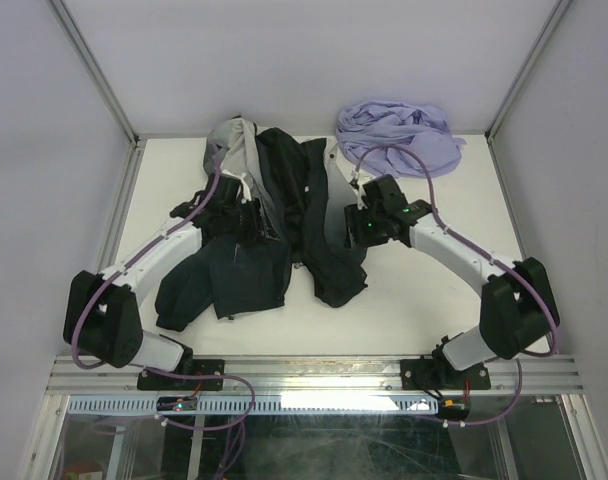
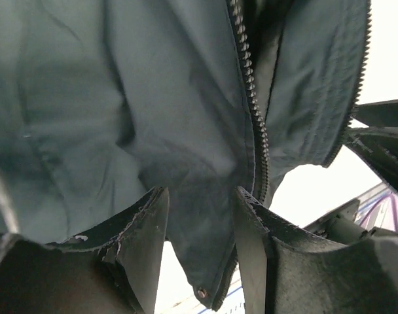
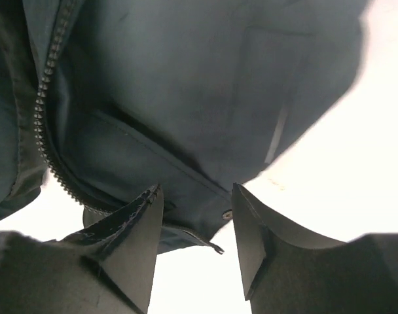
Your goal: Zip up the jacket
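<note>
So the flat white table [image 1: 414, 300] in front of me has a big black-to-grey long-sleeved jacket [image 1: 246, 275] sprawled open mid-table, plus a crumpled lavender-purple cloth garment [image 1: 399, 130] by the far right corner.

The jacket [image 1: 246, 275] is lying on the table [image 1: 414, 300], sprawling from near the far edge down close to the near edge. Its two front panels are resting side by side and parting toward the near end. The smaller garment [image 1: 399, 135] is sitting bunched in the far right corner, just beside the jacket's right panel. The left gripper [image 1: 246, 215] is hovering over the left panel, and the right gripper [image 1: 364, 218] over the right panel's outer edge. At the left wrist, the zipper teeth [image 2: 251, 111] are running down toward the right-hand finger, with the hem corner hanging between the fingers [image 2: 143, 242]. At the right wrist, the teeth are lying left of the fingers, and a hem corner is dangling between them.
</note>
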Controlling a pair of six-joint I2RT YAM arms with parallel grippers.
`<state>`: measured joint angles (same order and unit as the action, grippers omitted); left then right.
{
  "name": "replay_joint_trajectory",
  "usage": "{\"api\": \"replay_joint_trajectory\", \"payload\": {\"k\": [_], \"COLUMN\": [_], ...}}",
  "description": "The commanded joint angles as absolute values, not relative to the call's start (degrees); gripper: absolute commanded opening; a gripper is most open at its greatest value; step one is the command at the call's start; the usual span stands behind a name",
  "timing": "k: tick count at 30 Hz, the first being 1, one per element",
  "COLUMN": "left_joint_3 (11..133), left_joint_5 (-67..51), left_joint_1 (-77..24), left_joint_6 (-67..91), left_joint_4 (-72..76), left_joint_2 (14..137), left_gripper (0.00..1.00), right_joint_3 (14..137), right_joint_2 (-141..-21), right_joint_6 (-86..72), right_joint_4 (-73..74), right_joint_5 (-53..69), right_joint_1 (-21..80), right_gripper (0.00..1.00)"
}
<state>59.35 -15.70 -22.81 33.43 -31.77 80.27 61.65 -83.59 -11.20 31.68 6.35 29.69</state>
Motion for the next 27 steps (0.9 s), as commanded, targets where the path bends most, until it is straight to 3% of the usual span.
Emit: {"api": "replay_joint_trajectory", "payload": {"k": [1,11,17,27], "left_joint_3": [60.52,61.43,60.98,67.12], "left_joint_5": [-13.90,-6.96,-4.06,-10.33], "left_joint_1": [-27.73,-30.94,-30.70,-30.95], "left_joint_6": [33.50,32.74,32.44,34.61], "left_joint_4": [-27.72,-24.44,-26.90,-29.87], "left_joint_2": [85.44,92.46,87.14,80.46], "left_gripper": [0.45,0.47,0.48,0.49], "right_joint_3": [62.77,69.08,67.48,59.35], "right_joint_2": [-87.93,-92.60,-86.51,-79.68], "right_joint_6": [-13.92,-18.14,-14.63,-16.05], "right_joint_4": [26.90,21.71,24.86,24.25], "right_joint_5": [8.84,19.08,13.70,1.60], "right_joint_1": [35.97,42.89,41.66,33.43], "right_gripper": [0.49,0.53,0.56,0.56]}}
